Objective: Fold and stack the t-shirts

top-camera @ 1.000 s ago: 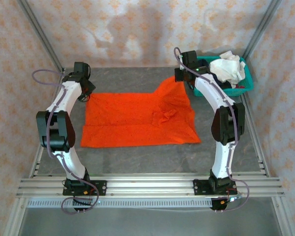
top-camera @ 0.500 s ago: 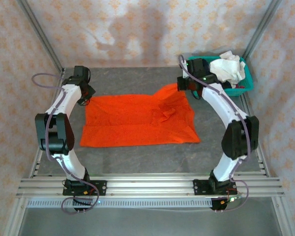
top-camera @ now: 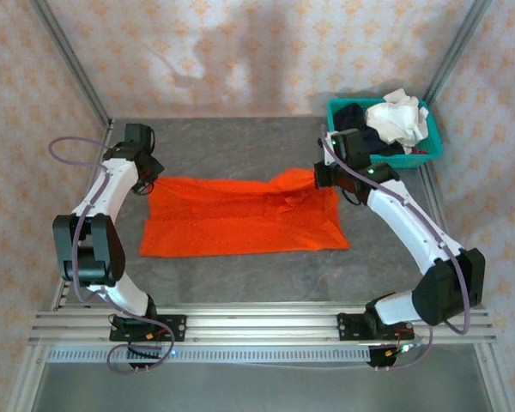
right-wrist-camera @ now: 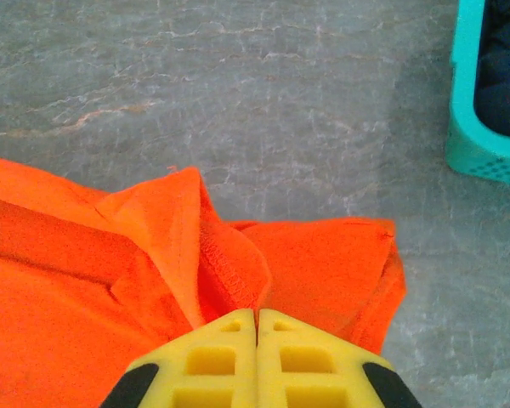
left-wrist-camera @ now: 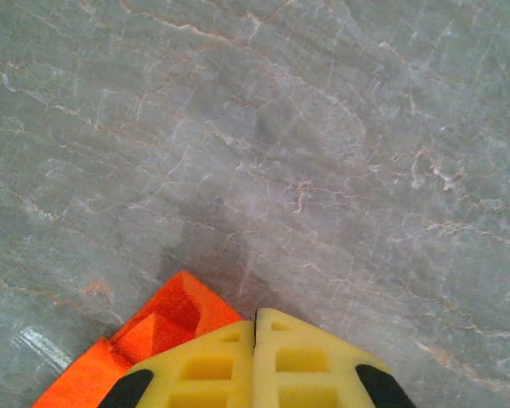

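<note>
Free room and obstacles on the table, seen from above. Two lanes lie open: a bare strip along the far wall, and a bare strip between the orange shirt and the near rail. The shirt covers the middle. The basket stands in the far right corner, with cloth heaped above its rim. The left arm runs along the left edge, and the right arm arches over the right side. Bare table separates basket and shirt.
</note>
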